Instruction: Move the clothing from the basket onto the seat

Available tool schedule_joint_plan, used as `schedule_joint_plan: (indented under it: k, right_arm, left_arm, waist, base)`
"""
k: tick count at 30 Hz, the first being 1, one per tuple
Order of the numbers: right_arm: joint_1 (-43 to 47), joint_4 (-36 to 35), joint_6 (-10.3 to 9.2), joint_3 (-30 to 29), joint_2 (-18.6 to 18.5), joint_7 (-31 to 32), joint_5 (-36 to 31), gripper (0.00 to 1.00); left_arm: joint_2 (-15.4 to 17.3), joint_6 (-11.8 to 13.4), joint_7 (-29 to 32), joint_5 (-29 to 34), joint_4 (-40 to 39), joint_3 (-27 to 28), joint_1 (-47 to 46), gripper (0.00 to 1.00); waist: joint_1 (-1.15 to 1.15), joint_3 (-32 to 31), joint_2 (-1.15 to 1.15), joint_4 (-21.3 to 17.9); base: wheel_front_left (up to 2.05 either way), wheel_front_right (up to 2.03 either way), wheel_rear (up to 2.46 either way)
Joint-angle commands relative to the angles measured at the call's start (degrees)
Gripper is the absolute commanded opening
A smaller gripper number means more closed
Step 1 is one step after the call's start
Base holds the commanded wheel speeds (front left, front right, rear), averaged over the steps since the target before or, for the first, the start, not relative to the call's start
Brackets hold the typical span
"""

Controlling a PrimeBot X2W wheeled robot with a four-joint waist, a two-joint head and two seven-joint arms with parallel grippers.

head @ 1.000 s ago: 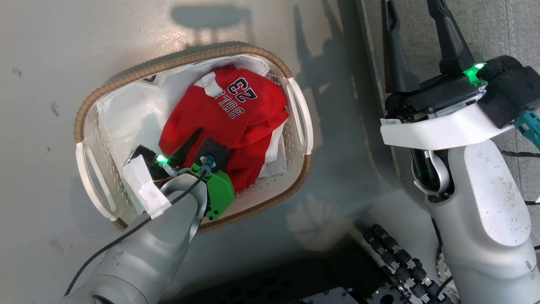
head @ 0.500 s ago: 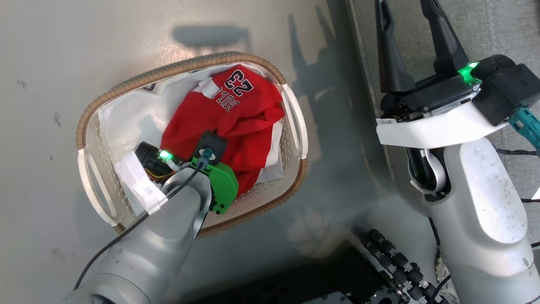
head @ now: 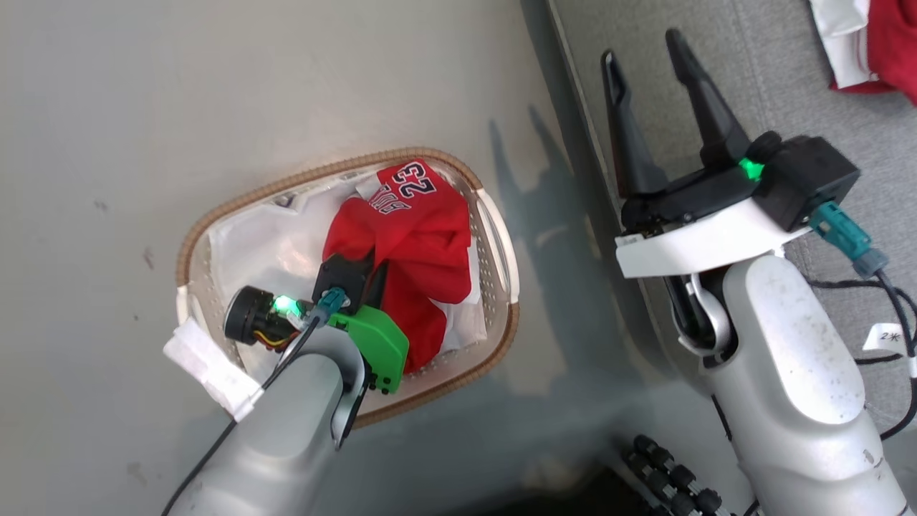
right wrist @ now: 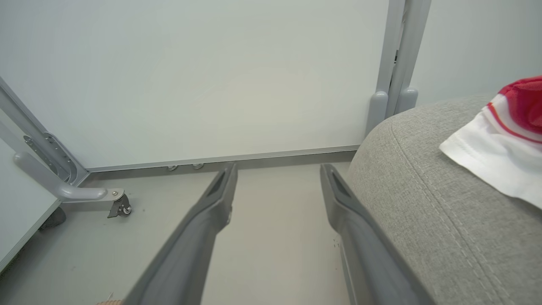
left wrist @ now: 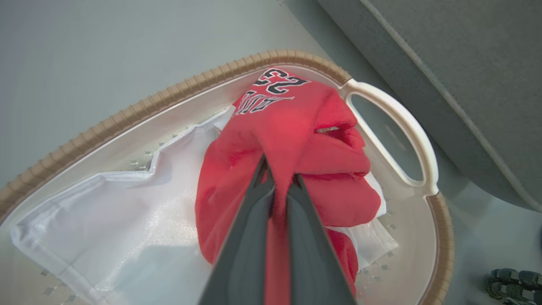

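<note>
The clothing (head: 423, 236), a red jersey with the number 23, is bunched in the right half of the basket (head: 236, 204), which stands on the floor left of the seat (head: 781, 93). My left gripper (head: 372, 276) reaches down into the basket. In the left wrist view it (left wrist: 279, 173) is shut on a fold of the red jersey (left wrist: 313, 127), and the cloth is pulled up into a ridge between the fingers. My right gripper (head: 641, 46) hangs open and empty over the seat's edge. Its fingers (right wrist: 211, 203) stand wide apart beside the grey cushion (right wrist: 432, 203).
A white sheet (left wrist: 127, 220) lines the basket under the jersey. Another red and white garment (right wrist: 499, 144) lies on the seat (head: 874, 43). A white wall panel and a metal leg with a caster (right wrist: 118, 207) stand ahead of the right gripper. My base's rollers (head: 673, 473) sit low.
My left gripper has shut on the jersey and drawn the cloth up into a bunch. The head camera has shifted, so the basket looks smaller. The right gripper stays open.
</note>
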Motion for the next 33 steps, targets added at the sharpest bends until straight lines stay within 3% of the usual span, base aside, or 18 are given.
schedule_joint_plan:
  k: [1, 19, 33]
  right_arm:
    - [1.47, 0.7, -0.08, 0.19, -0.17, -0.11, -0.49, 1.0]
    - [12.78, 6.63, -0.08, -0.14, -0.21, -0.11, -1.44, 1.0]
    - [20.53, 9.76, -0.08, 0.95, -0.2, -0.11, -0.84, 1.0]
  left_arm:
    - [-0.04, -0.48, 0.04, 0.9, -1.49, 1.37, 2.07, 0.0]
    - [-0.72, -5.27, 0.0, 10.98, -21.97, 17.98, 19.95, 0.0]
    - [-1.09, -7.34, 0.01, 10.5, -38.46, 24.28, 23.02, 0.0]
  waist:
    - [0.0, -5.38, 0.0, 2.0]
    - [0.0, -23.26, 0.0, 9.42]
    - [0.0, -32.82, 0.0, 12.07]
  base:
    - [0.0, 0.0, 0.0]
    - [0.0, 0.0, 0.0]
    - [0.0, 0.0, 0.0]
